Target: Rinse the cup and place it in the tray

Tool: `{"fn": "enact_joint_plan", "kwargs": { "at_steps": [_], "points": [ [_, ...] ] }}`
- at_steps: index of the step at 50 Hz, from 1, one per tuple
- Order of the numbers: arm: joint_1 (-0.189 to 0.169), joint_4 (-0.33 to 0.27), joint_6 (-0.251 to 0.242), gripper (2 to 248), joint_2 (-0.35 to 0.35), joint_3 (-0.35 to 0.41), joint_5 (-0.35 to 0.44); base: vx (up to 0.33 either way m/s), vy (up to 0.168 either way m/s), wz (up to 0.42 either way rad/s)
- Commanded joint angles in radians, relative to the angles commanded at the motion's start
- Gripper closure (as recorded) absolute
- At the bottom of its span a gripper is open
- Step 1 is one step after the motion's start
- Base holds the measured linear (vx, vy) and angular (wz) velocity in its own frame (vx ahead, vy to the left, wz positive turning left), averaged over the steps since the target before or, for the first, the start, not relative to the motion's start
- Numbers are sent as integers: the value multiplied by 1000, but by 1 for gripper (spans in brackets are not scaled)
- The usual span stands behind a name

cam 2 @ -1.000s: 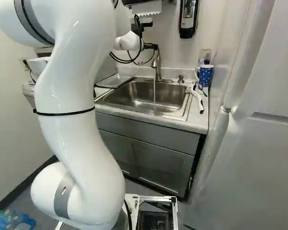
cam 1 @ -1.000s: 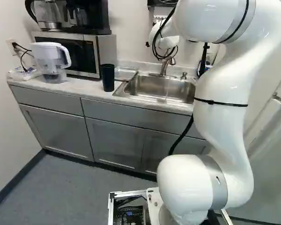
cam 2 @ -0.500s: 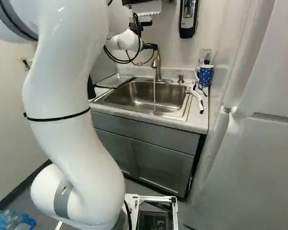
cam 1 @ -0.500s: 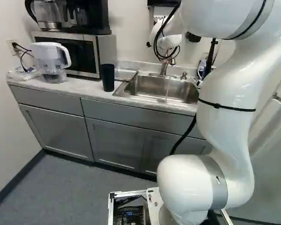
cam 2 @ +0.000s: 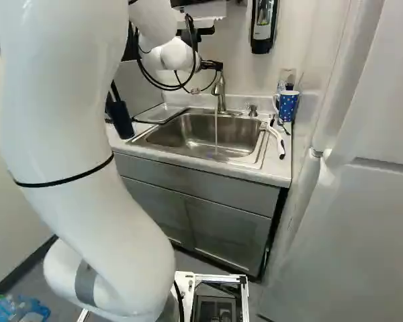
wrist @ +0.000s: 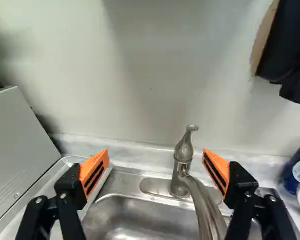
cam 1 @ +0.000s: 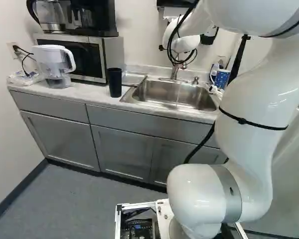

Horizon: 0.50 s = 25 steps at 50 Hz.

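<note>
- Our arm (cam 1: 254,114) has drawn back toward the base.
- Our dark cup (cam 1: 114,82) stands beside the tray (cam 2: 158,113).
- Water (cam 2: 216,134) runs into our sink (cam 2: 181,134).
- Our gripper (cam 2: 208,78) is open.
- Only the left base view shows our pitcher (cam 1: 52,62).

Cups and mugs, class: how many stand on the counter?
2 for certain: the dark cup left of the sink in the left base view, and the spotted mug on its other side. The arm or mug may hide more.
</note>
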Motion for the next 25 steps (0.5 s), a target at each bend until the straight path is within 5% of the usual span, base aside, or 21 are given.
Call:
{"fn": "enact_joint_plan", "kwargs": {
  "at_steps": [25],
  "points": [
    [-41, 0, 0, 3, 116, 120, 0, 0, 0, 0]
  ]
}}
